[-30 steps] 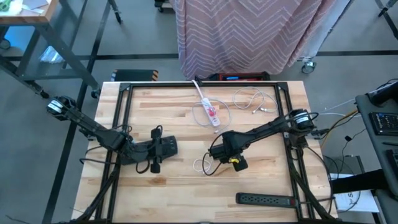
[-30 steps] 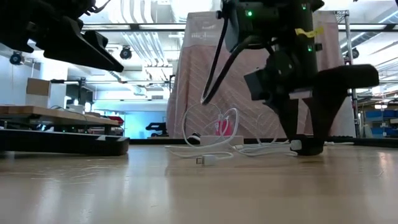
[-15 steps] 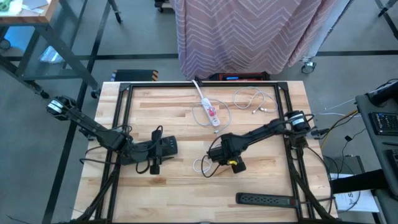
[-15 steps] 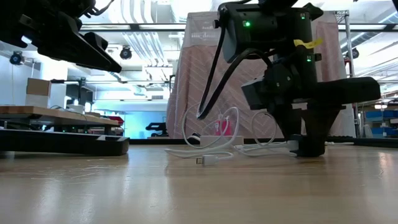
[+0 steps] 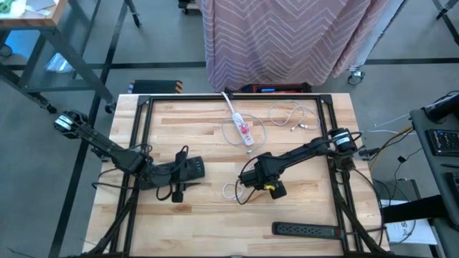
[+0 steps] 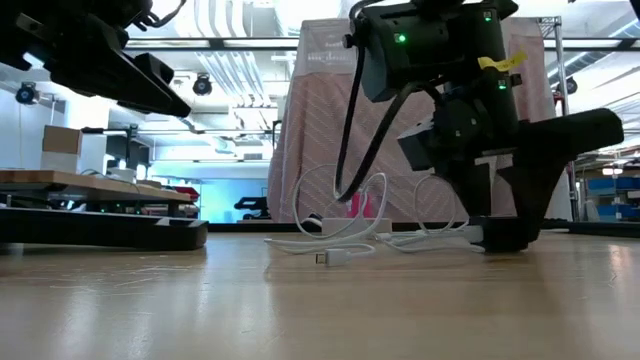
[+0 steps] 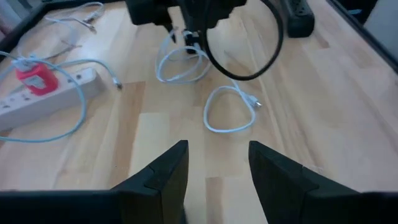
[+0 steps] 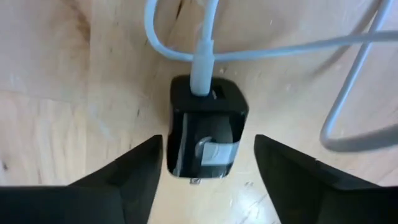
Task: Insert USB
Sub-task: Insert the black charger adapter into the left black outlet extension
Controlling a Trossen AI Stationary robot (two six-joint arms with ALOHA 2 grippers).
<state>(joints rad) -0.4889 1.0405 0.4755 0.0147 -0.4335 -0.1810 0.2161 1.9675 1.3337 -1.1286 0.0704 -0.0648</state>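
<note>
A black charger block (image 8: 206, 142) lies on the wooden table with a white USB cable (image 8: 202, 68) plugged into its far end. My right gripper (image 8: 208, 140) points down over it, open. Its fingers (image 8: 140, 171) stand on either side of the block with a thin gap on each side. In the high view the right gripper (image 5: 252, 185) hides the block. The cable loops (image 7: 230, 112) over the table to a loose plug end (image 6: 330, 257). My left gripper (image 7: 217, 168) hovers part open over a black object at the table's left (image 5: 178, 189).
A white power strip (image 5: 240, 125) with a red plug lies at the far middle. Another thin cable (image 5: 294, 115) lies at the far right. A black power strip (image 5: 305, 230) lies along the near right edge. A black frame (image 5: 143, 143) borders the table.
My right gripper has tipped a little over the black charger block, staying in the same place. The block and its cable lie as before.
</note>
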